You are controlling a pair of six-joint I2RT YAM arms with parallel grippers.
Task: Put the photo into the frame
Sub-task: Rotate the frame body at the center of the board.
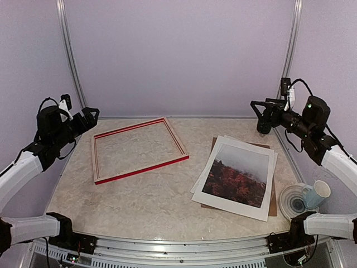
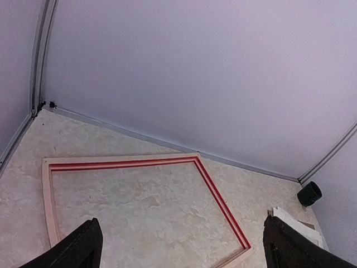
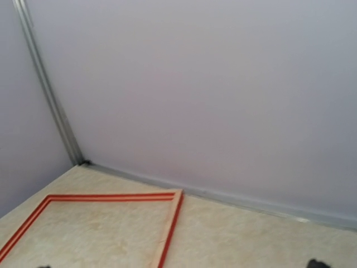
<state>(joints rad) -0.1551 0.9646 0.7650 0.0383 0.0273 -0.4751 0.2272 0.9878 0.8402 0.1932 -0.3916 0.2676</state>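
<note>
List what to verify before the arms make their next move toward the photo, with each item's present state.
1. Left gripper open and empty: ok.
2. Right gripper open and empty: ok.
3. Photo face up, on top of its stack: ok.
4. Frame flat on the table, opening bare: ok.
5. Photo loose from the white sheets beneath: cannot tell.

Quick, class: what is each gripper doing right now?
Left gripper: open, holding nothing.
Right gripper: open, holding nothing.
</note>
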